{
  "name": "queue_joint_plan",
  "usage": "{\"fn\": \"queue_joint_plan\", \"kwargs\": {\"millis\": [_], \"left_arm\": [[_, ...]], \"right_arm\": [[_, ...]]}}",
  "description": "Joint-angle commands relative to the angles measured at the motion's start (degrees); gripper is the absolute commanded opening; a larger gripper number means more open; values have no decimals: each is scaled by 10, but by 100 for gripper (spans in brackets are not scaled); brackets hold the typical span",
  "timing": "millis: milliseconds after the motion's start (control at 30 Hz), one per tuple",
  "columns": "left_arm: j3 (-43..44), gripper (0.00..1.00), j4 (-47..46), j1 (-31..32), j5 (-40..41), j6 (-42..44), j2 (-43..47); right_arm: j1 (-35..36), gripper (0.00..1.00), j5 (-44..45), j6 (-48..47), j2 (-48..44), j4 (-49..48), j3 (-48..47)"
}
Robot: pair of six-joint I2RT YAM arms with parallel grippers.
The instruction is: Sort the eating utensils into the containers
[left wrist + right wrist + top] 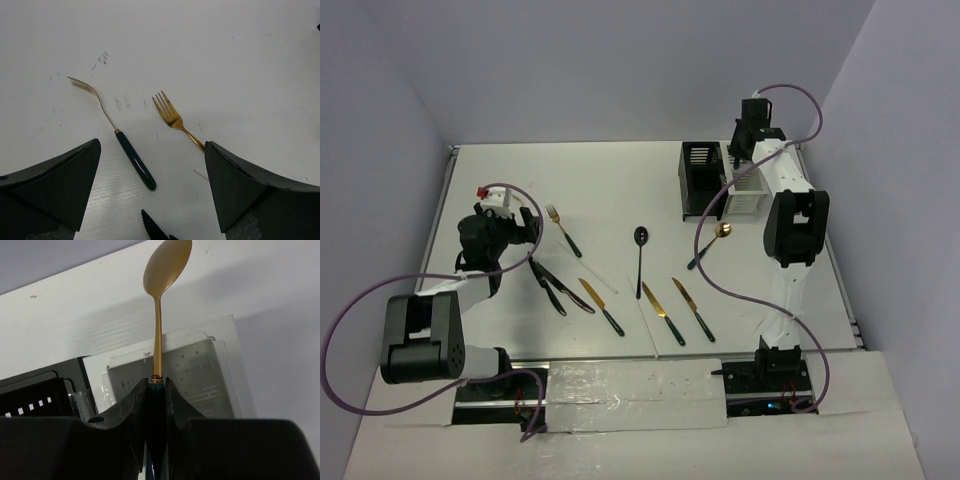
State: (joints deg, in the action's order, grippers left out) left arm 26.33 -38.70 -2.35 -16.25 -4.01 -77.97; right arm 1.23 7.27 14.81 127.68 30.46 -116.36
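Note:
In the right wrist view my right gripper (157, 382) is shut on the dark handle of a gold spoon (165, 265), whose bowl points away over the white container (200, 375). The black container (700, 178) stands joined to the left side of the white container (746, 190). My left gripper (152, 145) hangs open over the table (225, 60), nothing between its fingers. Below it lie a gold fork with a green handle (135, 162), a second gold fork (172, 116) and a black serrated knife tip (152, 227). My left gripper (520, 225) hovers beside a fork (563, 230).
More utensils lie across the middle of the table: black pieces (556, 285), gold knives (602, 306) (662, 313) (692, 308), a black spoon (640, 250), another gold spoon (715, 240) and a thin white stick (603, 279). A purple cable (720, 280) snakes past the right arm.

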Motion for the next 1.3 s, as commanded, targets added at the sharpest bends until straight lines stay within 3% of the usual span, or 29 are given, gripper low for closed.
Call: {"fn": "queue_joint_plan", "kwargs": {"millis": [0, 100, 167, 200, 233, 333, 433, 700, 1000, 1133, 1267], "left_arm": [[26, 95, -16, -3, 5, 5, -6], [25, 95, -17, -3, 3, 6, -5], [24, 95, -18, -3, 2, 8, -3], [22, 95, -21, -3, 1, 8, -2], [22, 95, -23, -3, 0, 9, -2], [20, 95, -29, -3, 0, 10, -4], [20, 95, -31, -3, 2, 14, -8], [30, 94, -24, -3, 3, 15, -26], [29, 94, -27, -3, 3, 15, -24], [28, 94, -30, -3, 3, 15, -24], [29, 94, -29, -3, 4, 15, -26]], "right_arm": [[0, 0, 4, -21, -47, -64, 22], [1, 0, -1, -43, -101, -173, 126], [4, 0, 9, -58, -159, -339, 207], [4, 0, 16, -61, -178, -409, 294], [4, 0, 23, -62, -203, -550, 335], [4, 0, 49, -76, -202, -787, 443], [4, 0, 28, -101, -168, -921, 474], [4, 0, -29, -89, -118, -1024, 447], [2, 0, -49, -155, -49, -1038, 428], [2, 0, -52, -198, -15, -1104, 434], [2, 0, -44, -218, 5, -1110, 441]]}}
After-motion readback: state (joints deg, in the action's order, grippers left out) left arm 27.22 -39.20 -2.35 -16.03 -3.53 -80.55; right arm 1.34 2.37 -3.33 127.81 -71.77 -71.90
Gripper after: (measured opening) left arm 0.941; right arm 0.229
